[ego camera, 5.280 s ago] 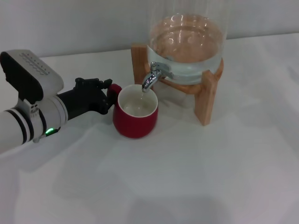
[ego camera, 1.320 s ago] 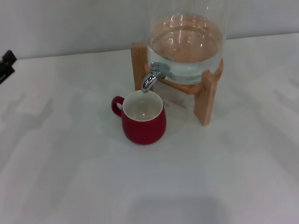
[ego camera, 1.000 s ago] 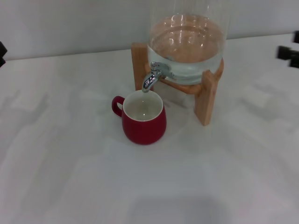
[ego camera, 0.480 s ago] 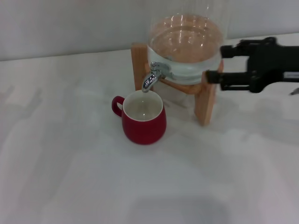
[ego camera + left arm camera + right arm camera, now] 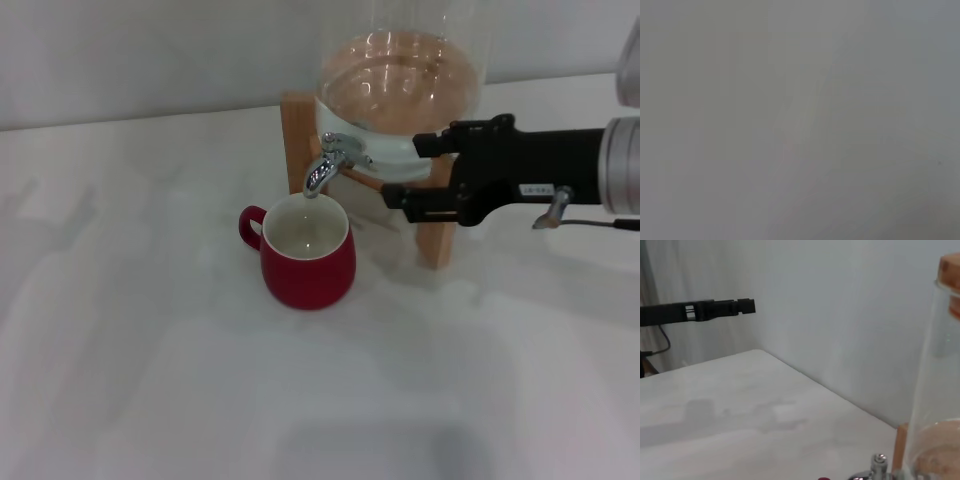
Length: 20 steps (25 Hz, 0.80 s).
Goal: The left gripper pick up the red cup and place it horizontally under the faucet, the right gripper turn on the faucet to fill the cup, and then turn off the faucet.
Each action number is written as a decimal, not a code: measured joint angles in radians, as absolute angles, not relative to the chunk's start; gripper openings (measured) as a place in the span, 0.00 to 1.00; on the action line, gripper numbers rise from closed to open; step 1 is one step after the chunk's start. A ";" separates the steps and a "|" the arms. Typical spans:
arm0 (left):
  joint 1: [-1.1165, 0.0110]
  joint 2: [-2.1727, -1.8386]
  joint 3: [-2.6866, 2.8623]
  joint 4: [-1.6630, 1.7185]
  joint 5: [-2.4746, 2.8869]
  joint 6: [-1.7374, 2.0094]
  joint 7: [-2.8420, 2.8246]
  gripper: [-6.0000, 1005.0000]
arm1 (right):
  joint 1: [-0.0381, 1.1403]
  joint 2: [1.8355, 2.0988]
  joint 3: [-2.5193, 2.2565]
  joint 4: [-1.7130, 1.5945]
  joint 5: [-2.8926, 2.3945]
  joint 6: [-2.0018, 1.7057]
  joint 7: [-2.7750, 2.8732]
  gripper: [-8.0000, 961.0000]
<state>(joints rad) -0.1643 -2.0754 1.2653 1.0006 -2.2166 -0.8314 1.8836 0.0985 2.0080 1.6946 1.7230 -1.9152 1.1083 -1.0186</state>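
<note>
Nothing of the left gripper is seen in the head view, and the left wrist view gives only a blank grey field, so its state cannot be told.

The cup [image 5: 307,251] stands upright on the table [image 5: 150,330], handle turned toward the robot's left, its mouth directly beneath the spout of the faucet [image 5: 326,163]. No stream is visible, and the water level in the cup is hard to make out. The placing step is judged done; the faucet has yet to be opened.

The faucet projects from the glass dispenser [image 5: 400,110], which rests on a wooden stand [image 5: 437,215]; the spout points down and toward the robot.

The right gripper [image 5: 400,172] is reached in from the right, its long axis lying nearly level and aimed leftward at the faucet. The two fingers are held apart, one above the other, with nothing between them. The faucet lies just to the left of the fingertips, apart from them. The coming move is judged to turn on closing this short leftward gap so that the lever falls between the fingers.

The lever itself is small and its position is hard to read. In the right wrist view only the faucet's top [image 5: 879,460] is caught at the edge, with none of this arm's own fingers shown.
</note>
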 joint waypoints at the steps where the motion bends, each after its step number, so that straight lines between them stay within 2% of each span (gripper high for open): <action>1: -0.163 -2.075 1.265 1.001 -2.216 -0.835 1.884 0.88 | 0.099 2.008 1.684 1.711 -1.908 1.098 -1.021 0.76; 20: -0.157 -2.078 1.259 1.031 -2.152 -0.860 1.815 0.88 | 0.176 2.007 1.628 1.553 -1.850 1.011 -1.050 0.75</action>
